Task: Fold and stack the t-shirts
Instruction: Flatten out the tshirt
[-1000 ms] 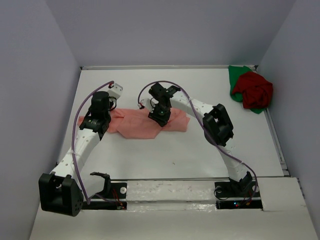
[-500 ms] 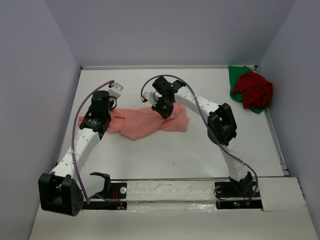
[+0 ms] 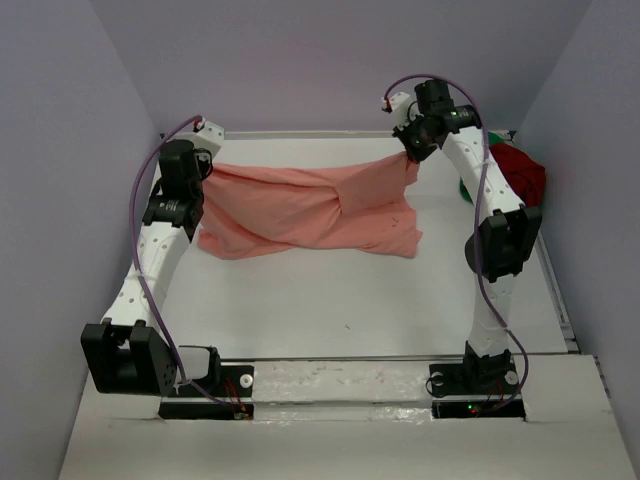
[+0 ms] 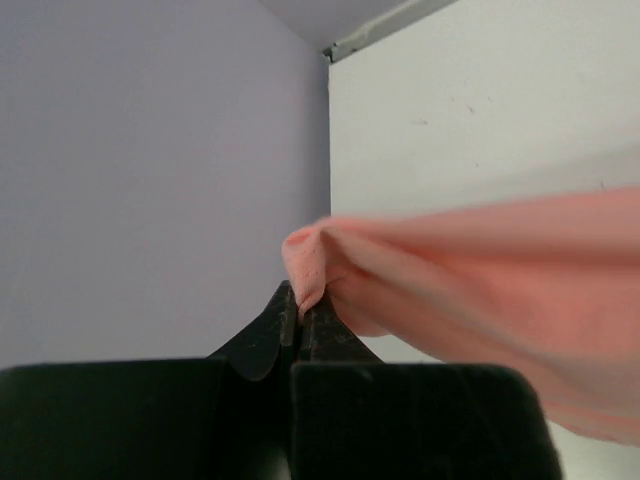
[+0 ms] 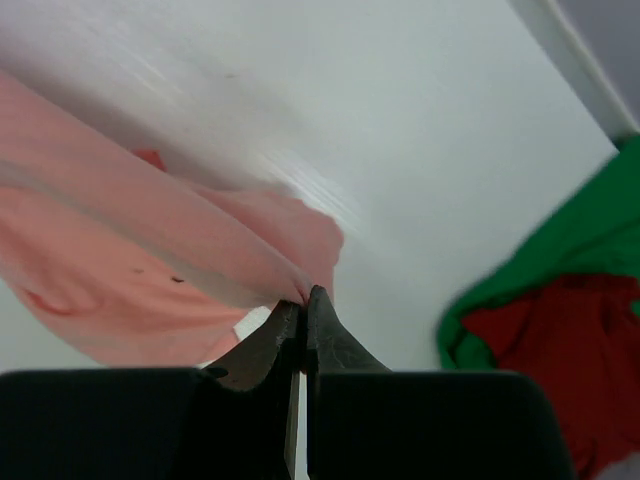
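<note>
The salmon-pink t-shirt [image 3: 310,210] hangs stretched between both grippers above the far half of the table, its lower edge draping down. My left gripper [image 3: 207,166] is shut on its left end, seen as pinched cloth [image 4: 305,262] in the left wrist view at my left gripper [image 4: 299,300]. My right gripper [image 3: 410,152] is shut on its right end; the right wrist view shows the cloth [image 5: 150,250] leading into my right gripper [image 5: 304,297]. The dark red t-shirt [image 3: 510,180] lies crumpled on the green t-shirt [image 3: 472,160] at the far right corner; both also show in the right wrist view [image 5: 570,350], [image 5: 560,250].
The white table [image 3: 350,310] is walled by purple panels on the left, back and right. A metal rail [image 3: 340,133] runs along the far edge. The arm bases sit at the near edge.
Both grippers have risen and moved apart toward the back corners, lifting the pink shirt off the table and spreading it from a bunched heap into a wide hanging span.
</note>
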Robot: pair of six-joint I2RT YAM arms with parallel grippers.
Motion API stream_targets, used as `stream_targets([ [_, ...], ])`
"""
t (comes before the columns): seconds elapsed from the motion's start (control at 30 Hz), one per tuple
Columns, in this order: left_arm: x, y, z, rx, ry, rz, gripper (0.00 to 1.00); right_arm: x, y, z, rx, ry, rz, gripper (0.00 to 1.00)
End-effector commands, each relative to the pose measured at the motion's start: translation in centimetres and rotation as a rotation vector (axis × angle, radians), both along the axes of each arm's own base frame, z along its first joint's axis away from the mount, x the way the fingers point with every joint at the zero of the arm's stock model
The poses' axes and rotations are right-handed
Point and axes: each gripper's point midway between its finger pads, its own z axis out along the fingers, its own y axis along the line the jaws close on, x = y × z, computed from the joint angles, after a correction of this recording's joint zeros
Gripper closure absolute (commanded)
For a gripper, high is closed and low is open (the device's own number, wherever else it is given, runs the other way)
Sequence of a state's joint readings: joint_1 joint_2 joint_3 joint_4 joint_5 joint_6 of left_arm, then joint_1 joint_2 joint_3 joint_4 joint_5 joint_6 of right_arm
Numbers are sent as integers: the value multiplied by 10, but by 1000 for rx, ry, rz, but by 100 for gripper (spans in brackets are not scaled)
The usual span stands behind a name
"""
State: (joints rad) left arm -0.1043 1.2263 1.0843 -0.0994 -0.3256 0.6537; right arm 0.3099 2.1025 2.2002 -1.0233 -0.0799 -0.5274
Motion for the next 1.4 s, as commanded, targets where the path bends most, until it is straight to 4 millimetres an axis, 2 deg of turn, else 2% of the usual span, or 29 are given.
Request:
stream_targets([
  [0.0,24,2,68,-56,-150,-12,100,16,-44,86,32,-219,-113,100],
  [0.03,27,1,79,-59,-163,-18,100,14,-44,94,38,-235,-108,100],
  [0.07,30,0,96,-66,-184,-26,100,12,-52,112,47,-274,-118,100],
  [0.1,31,-1,105,-72,-195,-33,100,10,-58,120,51,-292,-129,100],
  [0.17,30,-2,114,-78,-189,-41,100,3,-62,137,69,-323,-134,100],
  [0.2,28,-2,124,-84,-206,-48,100,-2,-63,143,76,-332,-132,100],
  [0.23,25,-3,127,-88,-211,-52,100,-12,-68,161,88,-367,-138,100],
  [0.33,10,-6,123,-96,-198,-79,100,-31,-68,173,113,-374,-130,100],
  [0.37,-1,-6,127,-98,-213,-86,100,-46,-69,189,134,-404,-127,100],
  [0.43,-12,-7,110,-99,-181,-97,100,-62,-70,200,148,-421,-125,100],
  [0.47,-25,-7,117,-99,-204,-99,100,-70,-71,201,155,-418,-129,100],
  [0.5,-31,-8,106,-100,-185,-108,100,-88,-73,221,172,-465,-123,100],
  [0.53,-46,-6,115,-96,-223,-109,100,-97,-75,223,177,-471,-123,100],
  [0.57,-53,-6,118,-93,-240,-112,100,-116,-77,242,194,-522,-116,100],
  [0.6,-60,-5,115,-90,-242,-110,100,-126,-79,248,199,-542,-113,100],
  [0.67,-81,-2,135,-87,-314,-107,100,-152,-84,266,211,-604,-110,100],
  [0.77,-104,-1,165,-101,-389,-118,100,-177,-98,281,213,-668,-139,100],
  [0.87,-111,-2,184,-108,-423,-130,100,-190,-105,296,229,-717,-146,100],
  [0.9,-115,-4,202,-117,-461,-144,100,-194,-111,306,232,-746,-162,100],
  [0.97,-108,-7,210,-127,-457,-155,100,-194,-114,314,227,-769,-168,100],
  [1.03,-105,-9,227,-138,-492,-167,100,-187,-117,317,209,-779,-180,100],
  [1.1,-88,-10,225,-143,-471,-171,100,-166,-122,313,176,-771,-207,100],
  [1.13,-75,-10,216,-148,-446,-167,100,-155,-122,304,166,-753,-209,100],
  [1.17,-66,-10,216,-147,-453,-168,100,-139,-121,303,160,-774,-203,100],
  [1.23,-49,-11,193,-154,-417,-169,100,-120,-118,292,158,-767,-195,100],
  [1.27,-38,-11,192,-147,-442,-172,100,-107,-116,285,159,-762,-195,100],
  [1.3,-29,-11,171,-148,-408,-169,100,-85,-113,265,150,-711,-197,100],
  [1.37,-10,-11,156,-152,-399,-162,100,-61,-110,245,153,-663,-209,100],
])
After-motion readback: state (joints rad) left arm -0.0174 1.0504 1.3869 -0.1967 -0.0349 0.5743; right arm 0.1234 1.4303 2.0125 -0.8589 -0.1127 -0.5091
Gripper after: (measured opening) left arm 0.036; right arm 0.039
